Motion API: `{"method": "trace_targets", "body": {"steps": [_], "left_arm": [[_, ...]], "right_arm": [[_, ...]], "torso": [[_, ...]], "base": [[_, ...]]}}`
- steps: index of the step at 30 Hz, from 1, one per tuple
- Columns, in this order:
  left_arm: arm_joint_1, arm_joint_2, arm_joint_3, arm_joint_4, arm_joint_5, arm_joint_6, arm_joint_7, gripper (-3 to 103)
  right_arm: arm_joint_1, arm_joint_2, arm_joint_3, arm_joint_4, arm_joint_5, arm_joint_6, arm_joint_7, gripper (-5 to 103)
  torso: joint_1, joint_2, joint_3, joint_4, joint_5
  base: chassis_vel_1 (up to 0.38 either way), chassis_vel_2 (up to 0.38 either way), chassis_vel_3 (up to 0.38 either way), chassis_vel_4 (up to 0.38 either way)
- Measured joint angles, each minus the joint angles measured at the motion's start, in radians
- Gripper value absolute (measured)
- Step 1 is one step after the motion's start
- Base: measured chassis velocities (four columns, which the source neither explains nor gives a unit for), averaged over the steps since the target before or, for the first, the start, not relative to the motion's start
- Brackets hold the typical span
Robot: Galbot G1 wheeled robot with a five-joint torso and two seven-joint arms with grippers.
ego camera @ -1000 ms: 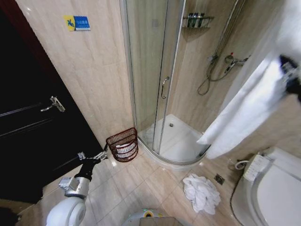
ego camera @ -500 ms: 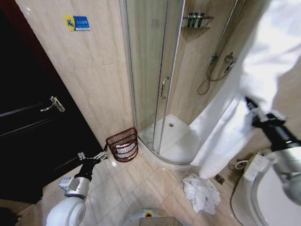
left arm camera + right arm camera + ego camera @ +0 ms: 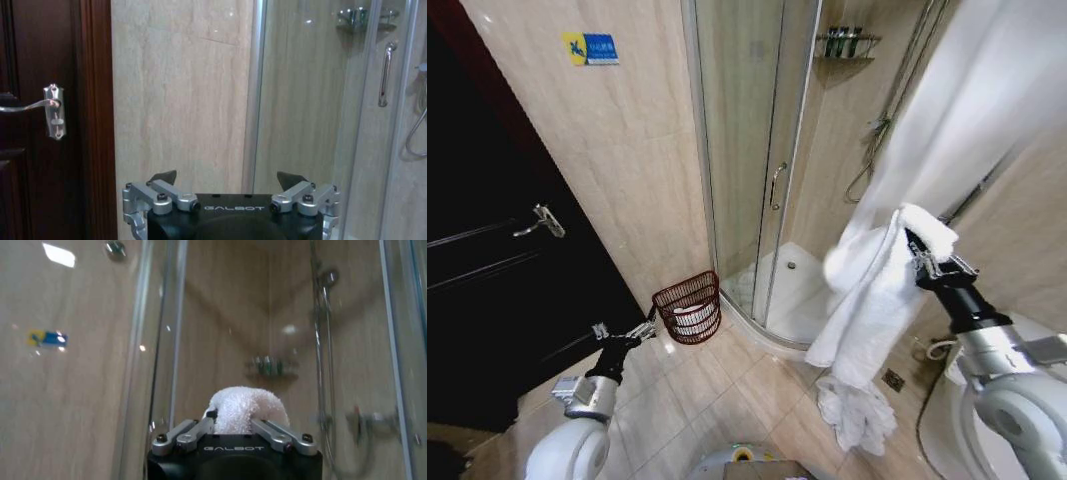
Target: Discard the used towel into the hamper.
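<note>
Head view: the right gripper stood raised at about three o'clock, clamped on a white towel whose bunched top folded over the fingers while the rest draped down toward the floor. A second white cloth lay crumpled on the tiles at about five o'clock, under the hanging end. The hamper, a dark reddish-brown open-weave basket with something white inside, sat on the floor at about seven o'clock, against the tiled wall just beside the glass shower enclosure. The left gripper hung low at about eight o'clock, near the hamper and in front of the dark door; in the left wrist view its fingers stood spread apart, holding nothing. In the right wrist view the towel bulged up between the closed fingers.
</note>
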Motion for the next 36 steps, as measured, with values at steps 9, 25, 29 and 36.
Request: {"method": "trace_targets", "body": {"steps": [9, 25, 29, 36], "left_arm": [[0.000, 0.000, 0.000, 0.000, 0.000, 0.000, 0.000, 98], [0.000, 0.000, 0.000, 0.000, 0.000, 0.000, 0.000, 98], [0.000, 0.000, 0.000, 0.000, 0.000, 0.000, 0.000, 98], [0.000, 0.000, 0.000, 0.000, 0.000, 0.000, 0.000, 98]], "right_arm": [[0.020, -0.034, 0.076, -0.017, -0.034, 0.061, -0.039, 9], [0.044, -0.137, 0.177, 0.005, 0.023, 0.062, 0.026, 9], [0.045, -0.134, 0.172, 0.005, 0.024, 0.049, 0.101, 9], [0.047, -0.131, 0.176, 0.004, 0.062, 0.046, 0.142, 9]], "torso": [[0.000, 0.000, 0.000, 0.0000, -0.0007], [0.000, 0.000, 0.000, 0.0001, 0.0000], [0.000, 0.000, 0.000, 0.0000, 0.0003], [0.000, 0.000, 0.000, 0.0000, 0.0001]], "base": [[0.000, 0.000, 0.000, 0.000], [0.000, 0.000, 0.000, 0.000], [0.000, 0.000, 0.000, 0.000], [0.000, 0.000, 0.000, 0.000]]}}
